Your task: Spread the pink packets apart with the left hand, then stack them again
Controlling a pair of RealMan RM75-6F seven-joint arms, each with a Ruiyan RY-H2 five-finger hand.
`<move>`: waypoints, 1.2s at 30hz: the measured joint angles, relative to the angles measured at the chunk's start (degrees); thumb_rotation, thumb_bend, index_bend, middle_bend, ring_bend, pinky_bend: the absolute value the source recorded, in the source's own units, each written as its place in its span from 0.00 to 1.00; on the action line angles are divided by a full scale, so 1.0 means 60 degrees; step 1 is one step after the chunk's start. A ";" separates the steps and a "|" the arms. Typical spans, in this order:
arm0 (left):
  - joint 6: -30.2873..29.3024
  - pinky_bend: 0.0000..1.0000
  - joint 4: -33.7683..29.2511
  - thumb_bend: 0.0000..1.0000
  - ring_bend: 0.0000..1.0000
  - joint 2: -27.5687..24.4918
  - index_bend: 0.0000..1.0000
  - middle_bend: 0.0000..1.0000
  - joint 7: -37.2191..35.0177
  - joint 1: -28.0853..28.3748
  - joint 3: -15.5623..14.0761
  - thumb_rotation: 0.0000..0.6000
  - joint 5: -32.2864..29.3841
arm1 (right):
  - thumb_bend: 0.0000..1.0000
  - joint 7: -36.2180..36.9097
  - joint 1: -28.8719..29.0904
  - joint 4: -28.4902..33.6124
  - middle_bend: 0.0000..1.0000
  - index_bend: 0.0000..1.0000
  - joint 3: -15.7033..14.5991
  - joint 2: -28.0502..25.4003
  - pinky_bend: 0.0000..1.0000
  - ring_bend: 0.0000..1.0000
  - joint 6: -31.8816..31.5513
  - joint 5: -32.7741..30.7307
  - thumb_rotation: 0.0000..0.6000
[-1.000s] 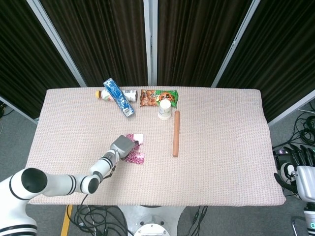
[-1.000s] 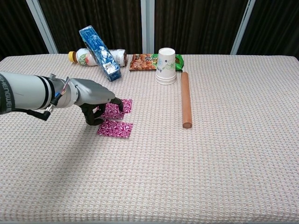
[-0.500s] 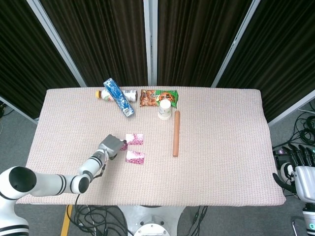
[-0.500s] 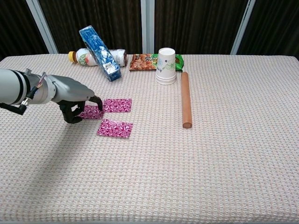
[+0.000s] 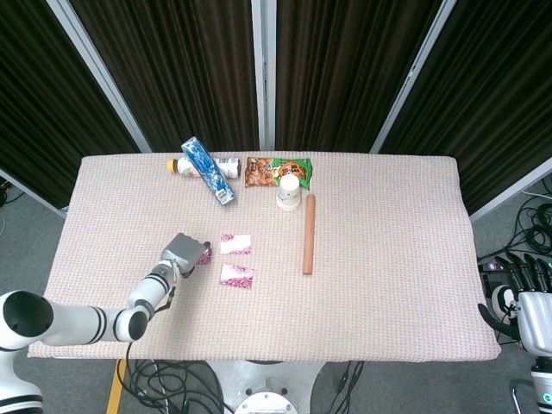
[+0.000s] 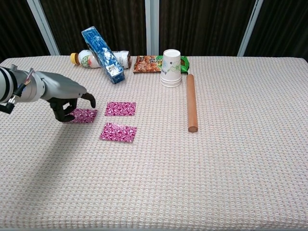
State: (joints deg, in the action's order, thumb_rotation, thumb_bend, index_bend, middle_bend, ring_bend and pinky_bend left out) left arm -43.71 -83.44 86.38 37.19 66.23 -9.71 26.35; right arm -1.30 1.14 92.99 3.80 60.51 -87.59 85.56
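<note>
Three pink packets lie apart on the woven tablecloth: a left one (image 6: 85, 115), a far one (image 6: 120, 108) and a near one (image 6: 118, 132). My left hand (image 6: 65, 98) arches over the left packet's left end, its fingertips (image 6: 68, 117) touching that packet. In the head view the same hand (image 5: 183, 254) covers most of the left packet (image 5: 205, 255), while the other two (image 5: 235, 244) (image 5: 236, 275) lie uncovered. My right hand (image 5: 520, 285) hangs off the table's right edge, fingers apart and holding nothing.
A wooden rod (image 6: 191, 102) lies right of the packets. Along the far edge stand a stack of paper cups (image 6: 171, 68), a snack bag (image 6: 149, 63), a blue box (image 6: 102, 54) and a lying bottle (image 6: 89, 59).
My left hand has slid left, dragging one pink packet away from the far packet. The other two packets stayed in place.
</note>
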 measured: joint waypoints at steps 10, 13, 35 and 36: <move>-0.0526 0.93 0.1085 0.37 0.83 0.0931 0.34 0.83 -0.1506 -0.0644 0.1388 1.00 0.1259 | 0.16 0.0035 -0.0030 -0.0032 0.09 0.13 0.0000 -0.0049 0.00 0.00 0.0022 -0.0073 0.82; -0.0425 0.93 0.1629 0.32 0.83 0.1335 0.34 0.84 -0.1599 -0.0671 0.1688 1.00 0.1245 | 0.16 0.0045 -0.0017 -0.0039 0.09 0.13 0.0016 -0.0062 0.00 0.00 0.0045 -0.0089 0.83; 0.0416 0.93 0.4151 0.23 0.83 0.3249 0.38 0.84 -0.0204 -0.0108 0.2814 1.00 -0.0804 | 0.16 0.0030 0.0025 -0.0097 0.09 0.13 0.0092 -0.0086 0.00 0.00 0.0202 -0.0325 0.83; 0.0443 0.93 0.4227 0.23 0.83 0.3303 0.38 0.84 -0.0170 -0.0084 0.2843 1.00 -0.0853 | 0.16 0.0034 0.0020 -0.0102 0.09 0.13 0.0093 -0.0087 0.00 0.00 0.0202 -0.0336 0.83</move>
State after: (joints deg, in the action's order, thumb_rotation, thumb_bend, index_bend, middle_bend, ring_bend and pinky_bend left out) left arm -41.05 -58.08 106.20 36.17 65.72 7.35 21.24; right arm -1.10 1.26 92.38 4.36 59.99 -86.38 83.54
